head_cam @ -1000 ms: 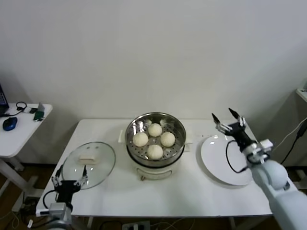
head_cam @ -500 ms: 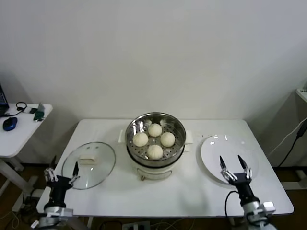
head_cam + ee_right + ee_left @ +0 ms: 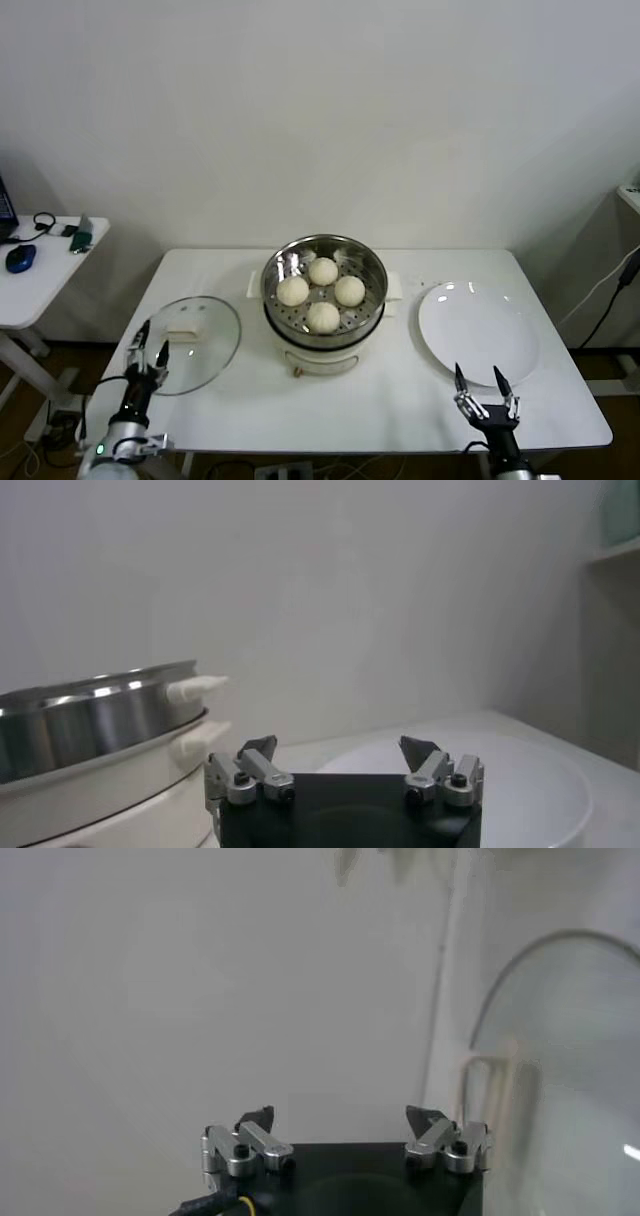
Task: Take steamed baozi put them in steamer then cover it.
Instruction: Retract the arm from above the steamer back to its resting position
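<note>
Already all four steamed baozi (image 3: 322, 292) sit inside the steamer (image 3: 323, 305), spaced out on its perforated tray so that none is stacked on another; judged from that, only the covering step is left.

Starting at the table's (image 3: 250, 400) left edge, the left gripper (image 3: 150, 356) stands near the front-left corner with its fingers spread wide and nothing between them. It is just beside the near rim of the cover (image 3: 186, 344), and it does not touch the glass. Its wrist view shows the two open fingertips with the curved edge of the lid off to one side, so the claw is not yet lined up on it. The cover lies flat on the table between the left edge and the steamer, its white handle (image 3: 181, 334) facing up, which leaves that handle free for a pinch from above. That grip looks like the likely next job, and the smooth glass and narrow handle will probably want a centred hold.

At the table's middle the steamer stands open on its white base, side handles pointing left and right.

Further right, a white plate (image 3: 478, 331) lies bare near the right edge, presumably where the buns came from. The right gripper (image 3: 484, 386) is at the front edge, just in front of the plate, its fingers fully apart and holding nothing; it appears parked clear of the steamer.
</note>
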Tool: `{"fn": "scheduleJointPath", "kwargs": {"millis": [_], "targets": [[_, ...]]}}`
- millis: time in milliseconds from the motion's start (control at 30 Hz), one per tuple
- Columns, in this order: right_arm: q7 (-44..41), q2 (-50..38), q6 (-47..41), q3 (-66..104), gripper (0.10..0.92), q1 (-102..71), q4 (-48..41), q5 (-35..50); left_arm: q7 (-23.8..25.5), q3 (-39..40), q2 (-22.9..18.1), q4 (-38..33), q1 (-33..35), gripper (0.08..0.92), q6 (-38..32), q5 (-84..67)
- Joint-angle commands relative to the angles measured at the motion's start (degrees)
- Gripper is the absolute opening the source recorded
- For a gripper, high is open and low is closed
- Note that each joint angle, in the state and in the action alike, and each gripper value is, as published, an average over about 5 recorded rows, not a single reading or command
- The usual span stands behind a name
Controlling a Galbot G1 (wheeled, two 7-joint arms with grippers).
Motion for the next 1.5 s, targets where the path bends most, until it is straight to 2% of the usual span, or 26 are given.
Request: {"fn": "scheduleJointPath", "kwargs": {"millis": [33, 533, 900, 1033, 1500], "targets": [[0.27, 1.89, 0.87, -0.01, 0.823, -2.17, 0.51, -0.41, -1.66, 0.76, 0.71, 14.68, -9.27, 0.823, -0.75, 11.53], [0.21, 2.15, 1.43, 0.59, 0.823, -3.21, 0.7, -1.15, -0.87, 3.16, 0.74, 20.43, -16.16, 0.823, -0.52, 11.15], [0.37, 2.83, 2.34, 0.91, 0.823, -3.81, 0.26, -1.83, -0.43, 4.21, 0.43, 20.11, -16.77, 0.817, 0.09, 10.53], [0.44, 3.13, 2.57, 0.79, 0.823, -3.76, 0.13, -2.28, 0.12, 4.16, 0.16, 20.57, -16.51, 0.741, 0.09, 10.38], [0.5, 3.84, 2.6, 0.6, 0.823, -3.5, 0.03, -3.13, 0.45, 3.37, -1.19, 21.94, -16.95, 0.334, 0.46, 10.07]]}}
